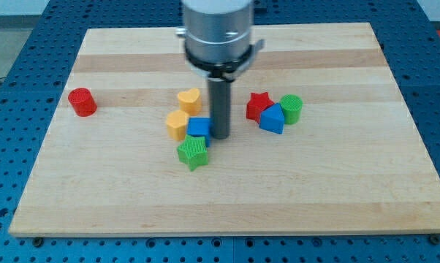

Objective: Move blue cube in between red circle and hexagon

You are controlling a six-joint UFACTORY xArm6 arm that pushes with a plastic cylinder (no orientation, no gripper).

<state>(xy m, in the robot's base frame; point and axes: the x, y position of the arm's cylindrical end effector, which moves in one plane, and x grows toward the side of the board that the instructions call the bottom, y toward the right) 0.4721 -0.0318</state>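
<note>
The blue cube sits near the board's middle, touching a yellow hexagon on its left and a green star below it. My tip stands right against the blue cube's right side. The red circle, a short red cylinder, stands alone far to the view's left. A yellow heart-like block lies just above the hexagon and cube.
To the right of my tip is a cluster: a red star, a blue triangular block and a green cylinder. The wooden board lies on a blue perforated table.
</note>
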